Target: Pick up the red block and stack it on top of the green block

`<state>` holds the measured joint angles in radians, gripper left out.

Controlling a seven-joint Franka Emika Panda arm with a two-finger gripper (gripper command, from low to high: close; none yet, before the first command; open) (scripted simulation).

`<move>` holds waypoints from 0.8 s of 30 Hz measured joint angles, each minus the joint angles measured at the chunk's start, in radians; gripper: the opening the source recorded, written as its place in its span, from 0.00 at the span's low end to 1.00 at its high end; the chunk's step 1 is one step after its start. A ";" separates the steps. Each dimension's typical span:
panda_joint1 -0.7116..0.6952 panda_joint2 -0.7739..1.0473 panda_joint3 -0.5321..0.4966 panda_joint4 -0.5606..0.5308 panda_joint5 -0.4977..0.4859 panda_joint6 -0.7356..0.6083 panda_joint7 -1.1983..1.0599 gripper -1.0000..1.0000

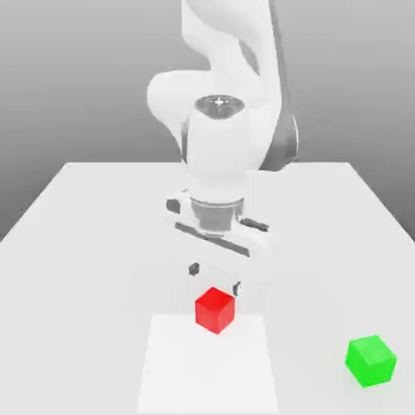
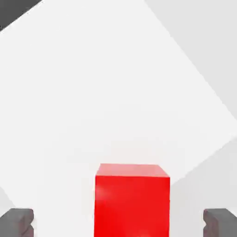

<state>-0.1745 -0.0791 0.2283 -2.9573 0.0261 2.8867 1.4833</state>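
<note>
Bright, even light washes the white counter almost shadowless. Under the red block lies a paler rectangular patch. The backdrop lightens upward; edges look soft.

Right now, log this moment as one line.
phase: pre-grasp | end effector: open, above red block | red block: on table | green block: apart, bare

The exterior view looks from the front, raised and angled down across the white counter toward the arm, far enough back to take in the hand and both blocks. The hand view looks straight down from close above — both share the red block.
</note>
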 joint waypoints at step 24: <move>0.055 0.208 -0.131 0.027 -0.269 0.177 0.193 0.00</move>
<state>-0.1198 0.1290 0.0973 -2.9307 -0.2430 3.0641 1.6760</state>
